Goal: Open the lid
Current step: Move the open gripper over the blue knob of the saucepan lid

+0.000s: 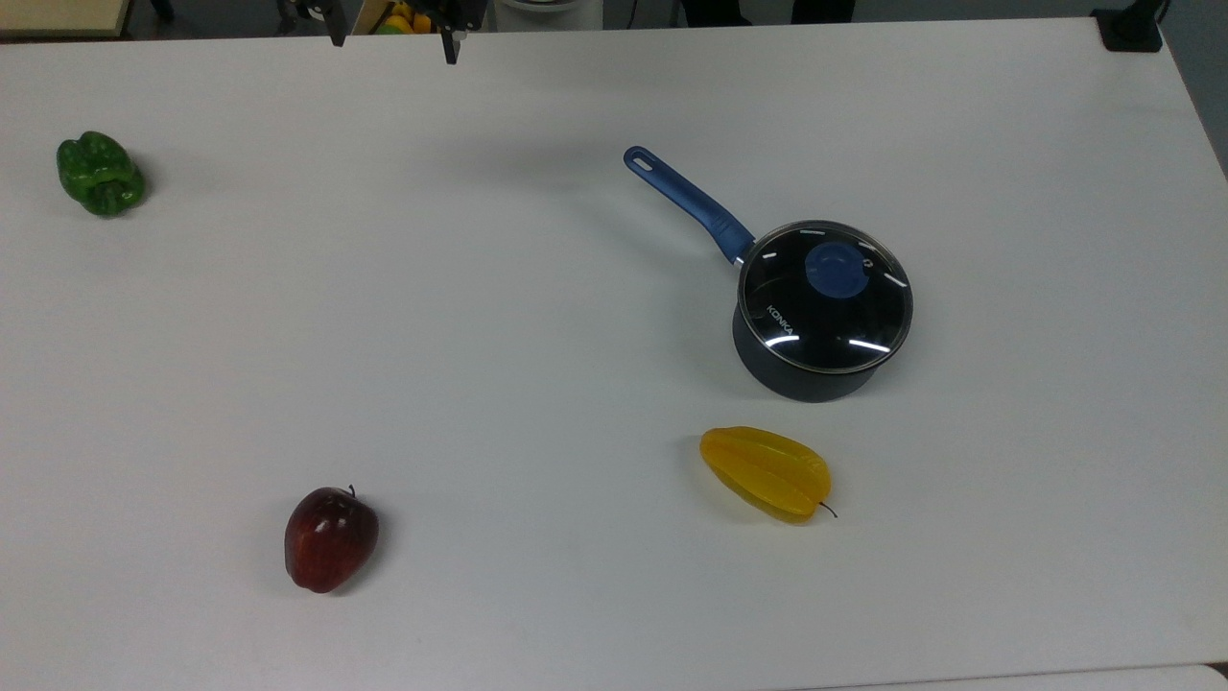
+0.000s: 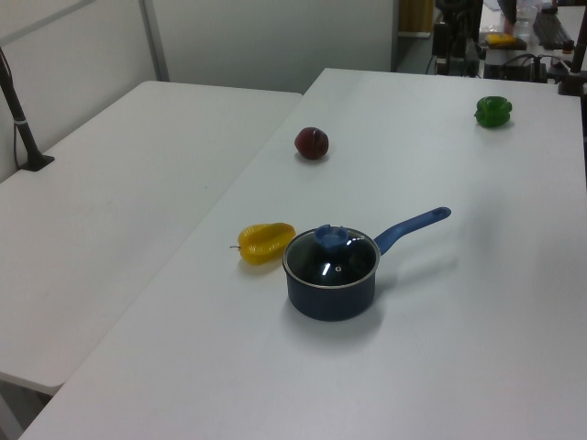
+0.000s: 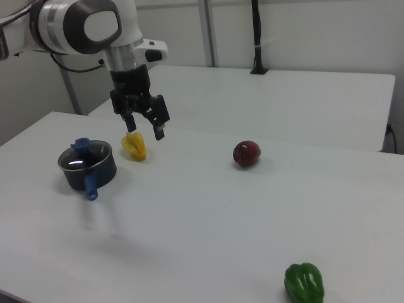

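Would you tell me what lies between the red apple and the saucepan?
Bare white table in the top view, from apple to saucepan; the yellow starfruit sits just beside that line.

The top view looks steeply down on the white surface (image 1: 537, 317); the left view and right view look across it from opposite ends, farther back; all three share the saucepan (image 1: 815, 369) (image 2: 330, 295) (image 3: 88, 172)
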Robot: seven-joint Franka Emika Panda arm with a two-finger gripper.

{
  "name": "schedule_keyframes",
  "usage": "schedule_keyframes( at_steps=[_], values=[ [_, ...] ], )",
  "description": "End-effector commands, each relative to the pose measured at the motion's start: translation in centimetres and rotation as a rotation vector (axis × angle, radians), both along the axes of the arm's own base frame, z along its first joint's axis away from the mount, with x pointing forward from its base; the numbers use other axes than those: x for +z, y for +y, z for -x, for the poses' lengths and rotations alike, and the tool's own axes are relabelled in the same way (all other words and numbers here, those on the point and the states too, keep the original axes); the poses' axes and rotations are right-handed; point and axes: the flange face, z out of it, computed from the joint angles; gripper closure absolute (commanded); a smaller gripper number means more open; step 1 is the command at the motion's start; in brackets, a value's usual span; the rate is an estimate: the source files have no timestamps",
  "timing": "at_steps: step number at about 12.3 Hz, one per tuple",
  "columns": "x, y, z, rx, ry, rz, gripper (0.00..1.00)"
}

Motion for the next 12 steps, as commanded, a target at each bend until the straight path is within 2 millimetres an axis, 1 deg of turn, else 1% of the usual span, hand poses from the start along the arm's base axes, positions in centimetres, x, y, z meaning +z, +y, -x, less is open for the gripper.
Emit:
schedule_keyframes(
  at_steps=[1,2,4,7,8,9,11,12],
  values=[
    [0.4,5.3,-0.5,0.026,-0.08,-0.024,0.0],
    [0.7,8.4,-0.7,0.002,-0.118,-0.031,0.0],
    [0.7,15.5,-0.5,0.086,-0.166,-0.049,0.0],
    [-2.0,24.8,-0.5,0.187,-0.211,-0.085,0.0],
    [-3.4,27.5,-0.7,0.194,-0.231,-0.089,0.0],
    [-4.7,29.6,-0.9,0.207,-0.247,-0.092,0.0],
    [-7.6,32.7,-1.4,0.242,-0.272,-0.101,0.0],
    [-8.6,33.2,-1.7,0.24,-0.281,-0.105,0.0]
  ],
)
